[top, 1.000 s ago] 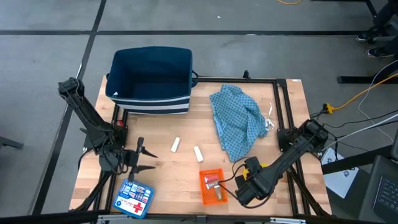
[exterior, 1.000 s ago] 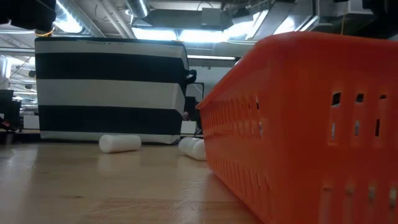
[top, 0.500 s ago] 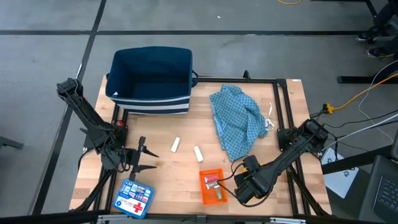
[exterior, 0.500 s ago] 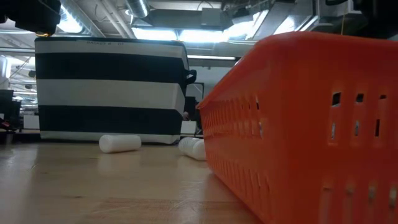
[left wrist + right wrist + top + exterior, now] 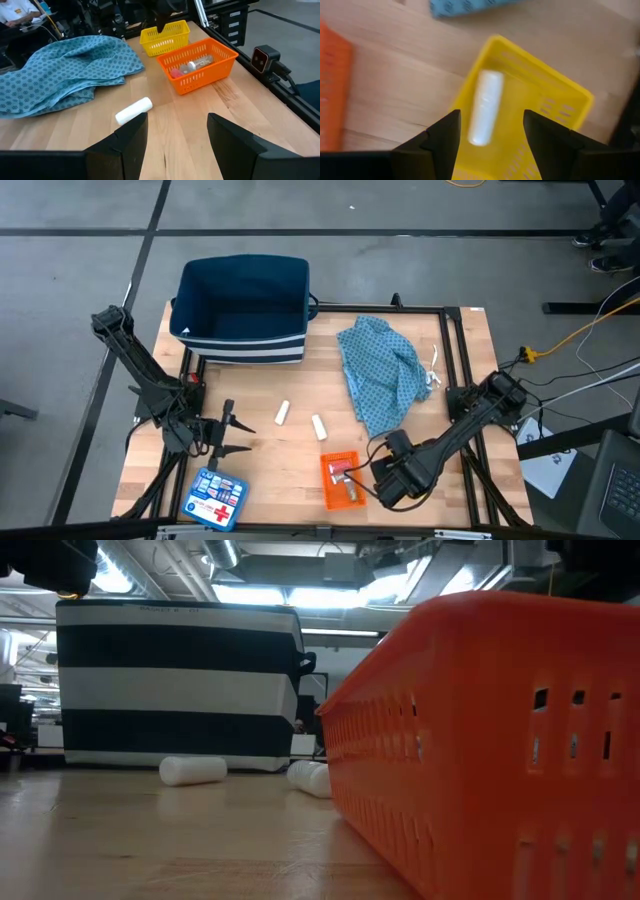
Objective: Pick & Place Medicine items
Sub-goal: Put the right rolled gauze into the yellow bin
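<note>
The table (image 5: pixel 300 455) is pale, matt planked wood. The orange basket (image 5: pixel 197 65) and yellow basket (image 5: pixel 530 105) are slotted plastic. The blue patterned cloth (image 5: pixel 385 370) is soft, crumpled fabric. The white sticks (image 5: pixel 133 110) look smooth and matt.

Bare wood (image 5: pixel 270 465) between sticks (image 5: pixel 282 413) and orange tray (image 5: pixel 341 479)

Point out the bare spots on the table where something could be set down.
Bare wood lies between the blue box and the orange tray, and between the striped bin and the white sticks. Crowded around the right gripper.
</note>
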### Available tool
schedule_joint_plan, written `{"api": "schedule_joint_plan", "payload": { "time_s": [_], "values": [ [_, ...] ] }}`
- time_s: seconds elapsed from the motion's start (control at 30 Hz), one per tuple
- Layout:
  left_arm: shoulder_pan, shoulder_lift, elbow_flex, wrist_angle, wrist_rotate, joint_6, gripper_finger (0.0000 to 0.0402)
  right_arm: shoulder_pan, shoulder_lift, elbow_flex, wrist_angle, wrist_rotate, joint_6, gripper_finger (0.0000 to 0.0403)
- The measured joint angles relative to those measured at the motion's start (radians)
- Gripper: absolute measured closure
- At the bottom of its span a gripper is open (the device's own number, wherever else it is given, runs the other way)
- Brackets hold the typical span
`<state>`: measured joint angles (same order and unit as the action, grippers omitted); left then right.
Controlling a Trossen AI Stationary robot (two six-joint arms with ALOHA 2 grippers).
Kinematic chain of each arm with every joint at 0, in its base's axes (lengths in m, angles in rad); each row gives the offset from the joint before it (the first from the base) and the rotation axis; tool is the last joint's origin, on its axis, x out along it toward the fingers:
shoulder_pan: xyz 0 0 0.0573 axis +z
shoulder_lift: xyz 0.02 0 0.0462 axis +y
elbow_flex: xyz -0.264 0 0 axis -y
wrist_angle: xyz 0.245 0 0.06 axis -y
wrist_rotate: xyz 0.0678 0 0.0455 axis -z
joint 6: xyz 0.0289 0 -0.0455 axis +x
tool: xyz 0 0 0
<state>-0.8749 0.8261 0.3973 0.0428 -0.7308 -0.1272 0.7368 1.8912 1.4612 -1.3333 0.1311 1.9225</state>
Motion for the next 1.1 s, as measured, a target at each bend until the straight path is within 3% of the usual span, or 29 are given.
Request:
{"api": "schedule_joint_plan", "payload": {
  "time_s": [0.27, 0.63, 0.97, 1.1],
  "values": [
    [0.000, 0.000, 0.000, 0.009, 0.000, 0.000, 0.0201, -0.069, 0.000, 0.000, 0.060, 0.069, -0.142, 0.0188],
    [0.000, 0.000, 0.000, 0.009, 0.000, -0.008, 0.0201, -0.231, 0.000, 0.000, 0.297, 0.197, -0.513, 0.0189],
    [0.000, 0.000, 0.000, 0.009, 0.000, -0.009, 0.0201, -0.379, 0.000, 0.000, 0.681, 0.209, -0.913, 0.0189],
    [0.000, 0.000, 0.000, 0.009, 0.003, -0.011, 0.0201, -0.413, 0.000, 0.001, 0.758, 0.194, -0.996, 0.0189]
  ]
}}
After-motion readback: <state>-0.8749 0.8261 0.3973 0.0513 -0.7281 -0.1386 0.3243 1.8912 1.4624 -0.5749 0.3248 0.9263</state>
